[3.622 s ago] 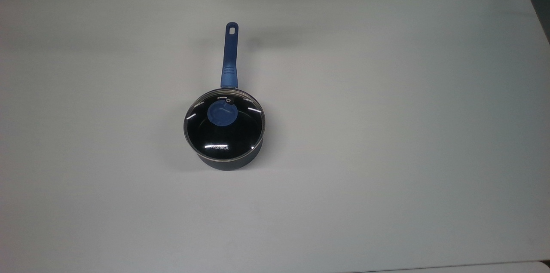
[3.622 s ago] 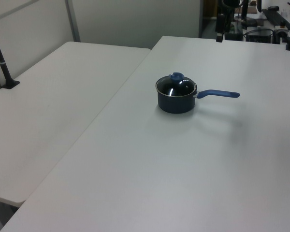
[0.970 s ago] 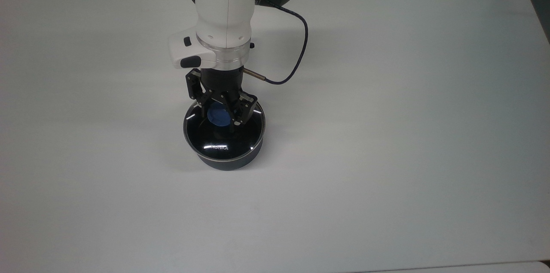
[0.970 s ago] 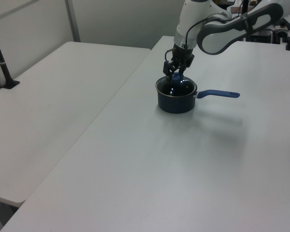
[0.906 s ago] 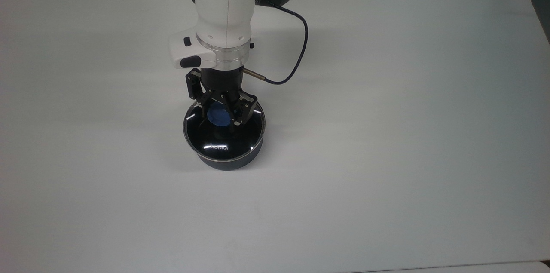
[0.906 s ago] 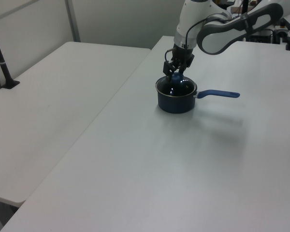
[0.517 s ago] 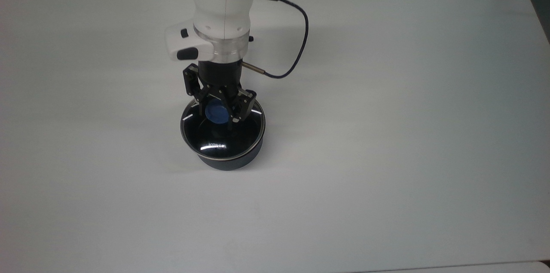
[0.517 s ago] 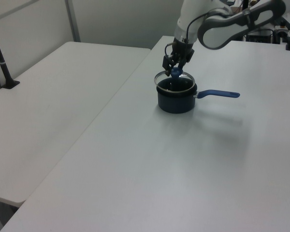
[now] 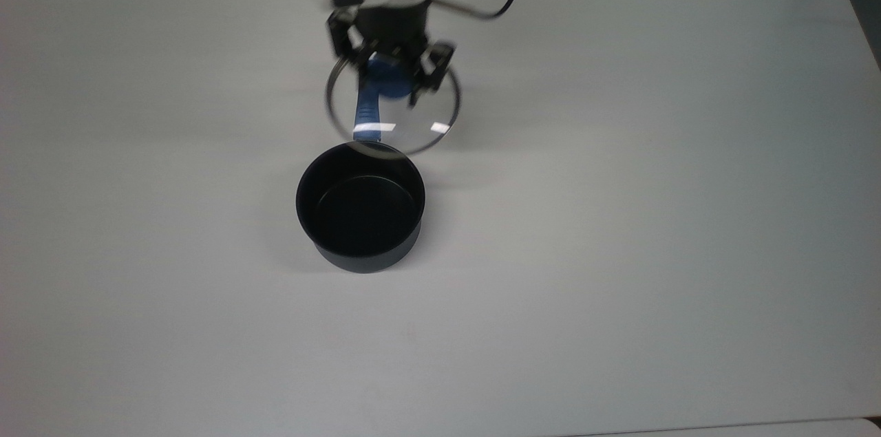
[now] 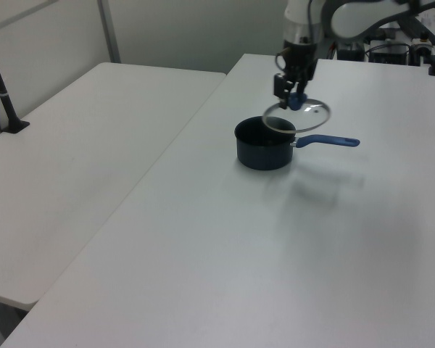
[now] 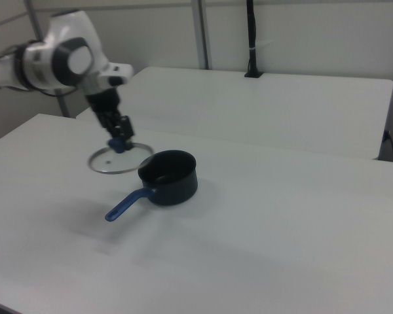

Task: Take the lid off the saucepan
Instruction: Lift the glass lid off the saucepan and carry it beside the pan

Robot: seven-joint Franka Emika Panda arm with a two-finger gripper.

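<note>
Glass lid, knob clenched in the jaws, hangs clear above saucepan handle.

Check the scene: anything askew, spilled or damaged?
Nothing stands out. The claw holds the lid by its blue knob, lifted clear of the saucepan and hanging above its handle. The saucepan sits upright and open on the white table, with no spill or damage visible.
</note>
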